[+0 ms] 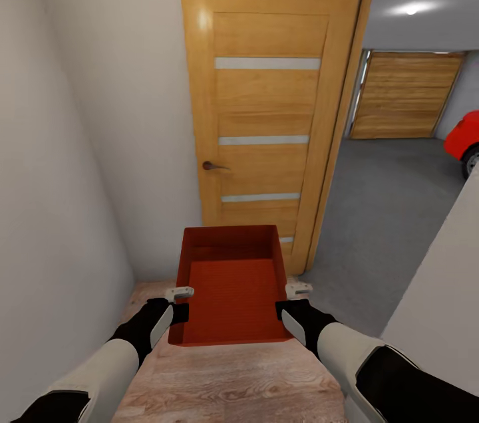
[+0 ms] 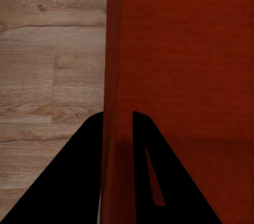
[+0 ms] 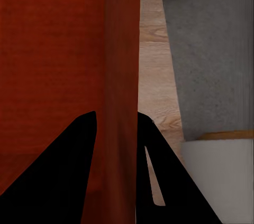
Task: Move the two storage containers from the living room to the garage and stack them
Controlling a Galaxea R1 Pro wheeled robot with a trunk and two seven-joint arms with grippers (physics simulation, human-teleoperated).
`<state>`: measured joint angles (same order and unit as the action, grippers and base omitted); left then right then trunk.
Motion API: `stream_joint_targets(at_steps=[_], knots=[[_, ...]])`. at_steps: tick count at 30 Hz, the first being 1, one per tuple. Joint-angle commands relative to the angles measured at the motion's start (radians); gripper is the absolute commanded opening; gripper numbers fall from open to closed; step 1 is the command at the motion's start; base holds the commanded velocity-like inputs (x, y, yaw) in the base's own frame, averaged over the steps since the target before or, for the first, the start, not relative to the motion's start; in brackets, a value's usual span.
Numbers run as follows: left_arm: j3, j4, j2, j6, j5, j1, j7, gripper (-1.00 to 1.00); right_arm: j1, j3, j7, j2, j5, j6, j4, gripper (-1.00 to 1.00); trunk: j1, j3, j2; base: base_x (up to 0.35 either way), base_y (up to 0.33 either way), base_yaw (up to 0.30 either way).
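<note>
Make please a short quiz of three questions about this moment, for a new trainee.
1. True or false: both grippers are shut on walls of the storage container.
2. What floor lies under the container: A) wood planks, B) grey concrete, C) carpet?
3. What red thing shows through the doorway?

Key:
1. True; left gripper and right gripper each straddle a side wall.
2. A, the wood-plank floor.
3. The red car.
</note>
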<state>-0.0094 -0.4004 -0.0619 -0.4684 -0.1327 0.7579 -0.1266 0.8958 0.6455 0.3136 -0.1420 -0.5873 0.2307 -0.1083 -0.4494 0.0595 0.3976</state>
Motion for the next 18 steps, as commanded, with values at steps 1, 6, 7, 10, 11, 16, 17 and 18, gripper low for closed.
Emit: stream_joint_targets(at_steps=[1,6,7,10,11,16,17,18], knots=[[0.005,0.0,-0.009,-0.009,0.018,0.0,-0.013,-1.0,0.002,-0.004,0.005,-0.008,0.032,0.008,-0.005,-1.0,-0.001,0.002,0.002,0.0,0.0,-0.272],[0.005,0.001,-0.009,-0.009,0.018,0.0,-0.013,-1.0,0.002,-0.004,0.005,-0.008,0.032,0.008,-0.005,-1.0,-0.001,0.002,0.002,0.109,0.106,-0.202],[0.005,0.001,-0.009,-0.009,0.018,0.0,-0.013,-1.0,0.002,-0.004,0.005,-0.008,0.032,0.008,-0.005,-1.0,-0.001,0.002,0.002,0.194,0.207,-0.065],[0.005,0.001,-0.009,-0.009,0.018,0.0,-0.012,-1.0,0.002,-0.004,0.005,-0.008,0.032,0.008,-0.005,-1.0,-0.001,0.002,0.002,0.207,0.222,-0.033],[0.005,0.001,-0.009,-0.009,0.018,0.0,-0.012,-1.0,0.002,-0.004,0.005,-0.008,0.032,0.008,-0.005,-1.0,-0.001,0.002,0.002,0.216,0.234,-0.009],[0.005,0.001,-0.009,-0.009,0.018,0.0,-0.011,-1.0,0.002,-0.004,0.005,-0.008,0.032,0.008,-0.005,-1.0,-0.001,0.002,0.002,0.219,0.237,-0.003],[0.005,0.001,-0.009,-0.009,0.018,0.0,-0.012,-1.0,0.002,-0.004,0.005,-0.009,0.032,0.008,-0.005,-1.0,-0.001,0.002,0.002,0.22,0.238,-0.001],[0.005,0.001,-0.009,-0.009,0.018,0.0,-0.012,-1.0,0.002,-0.004,0.005,-0.009,0.032,0.008,-0.005,-1.0,-0.001,0.002,0.002,0.22,0.238,0.0]])
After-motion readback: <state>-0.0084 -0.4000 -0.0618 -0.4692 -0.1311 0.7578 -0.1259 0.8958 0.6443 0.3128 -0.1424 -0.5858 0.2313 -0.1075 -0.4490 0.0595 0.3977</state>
